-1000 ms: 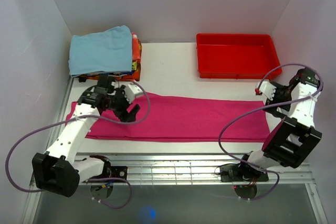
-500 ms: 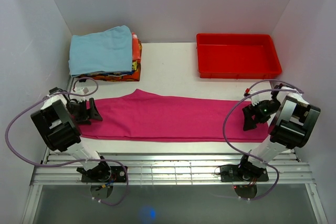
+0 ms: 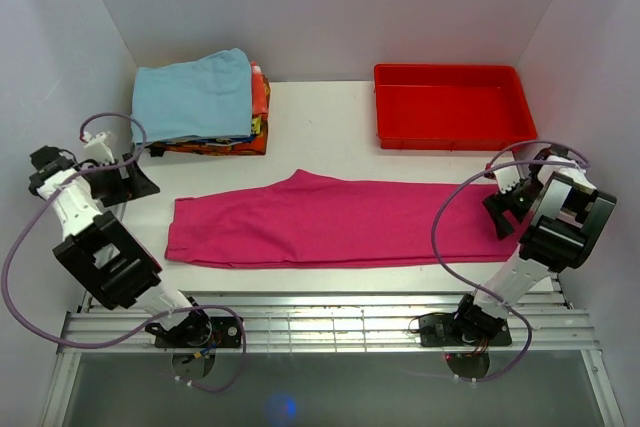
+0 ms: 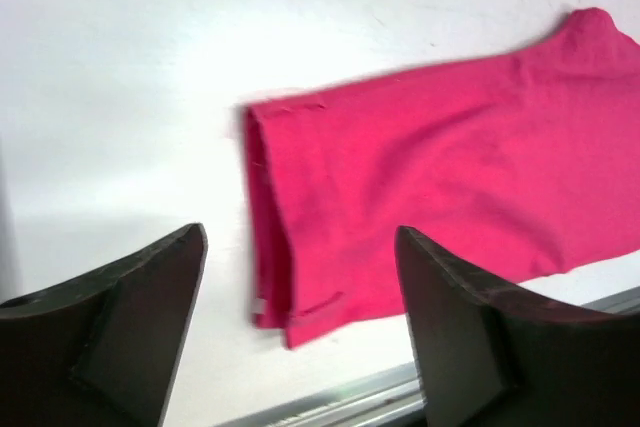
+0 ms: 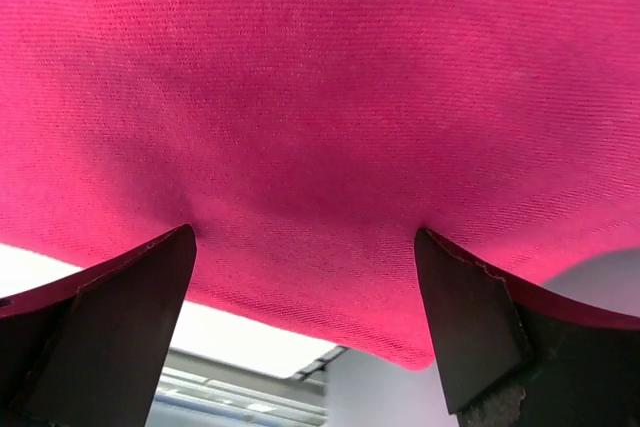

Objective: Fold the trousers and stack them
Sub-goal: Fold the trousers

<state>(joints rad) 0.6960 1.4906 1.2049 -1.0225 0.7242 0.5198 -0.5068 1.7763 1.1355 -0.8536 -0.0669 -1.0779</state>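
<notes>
The magenta-pink trousers lie flat and stretched lengthwise across the white table, waist end left, with a small peak on the far edge. My left gripper is open and empty. It hovers to the left of the trousers' left end, apart from the cloth. In the left wrist view the trousers show beyond my open left gripper. My right gripper is open right over the trousers' right end. In the right wrist view the cloth fills the space above my open right gripper.
A light blue folded cloth tops a stack of folded clothes at the back left. A rigid red tray stands at the back right. A metal rail runs along the near edge. Walls close in on both sides.
My left arm has swung out to the far left and its gripper is off the cloth. The trousers have shifted to the right. My right gripper has come down to the trousers' end.
</notes>
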